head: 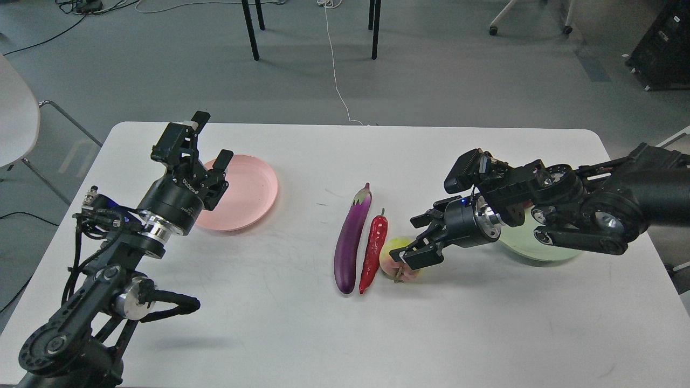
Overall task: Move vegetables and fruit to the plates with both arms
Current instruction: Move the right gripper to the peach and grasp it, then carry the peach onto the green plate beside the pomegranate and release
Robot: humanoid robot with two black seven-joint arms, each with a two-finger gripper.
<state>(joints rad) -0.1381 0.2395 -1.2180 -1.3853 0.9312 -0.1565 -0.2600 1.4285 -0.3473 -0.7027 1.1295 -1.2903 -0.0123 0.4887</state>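
Note:
The purple eggplant [350, 242], the red chili pepper [373, 250] and the yellow-pink peach [390, 255] lie side by side at the table's middle. My right gripper [408, 239] is open, its fingers straddling the peach from the right and covering part of it. The pale green plate [539, 251] sits at the right, mostly hidden behind my right arm. The pomegranate is hidden. My left gripper [209, 141] is open and empty, held above the left edge of the pale pink plate [253, 183].
The white table [302, 334] carries all these things. A white chair [16, 113] stands beyond the table's left edge. Chair legs and cables lie on the floor behind the table.

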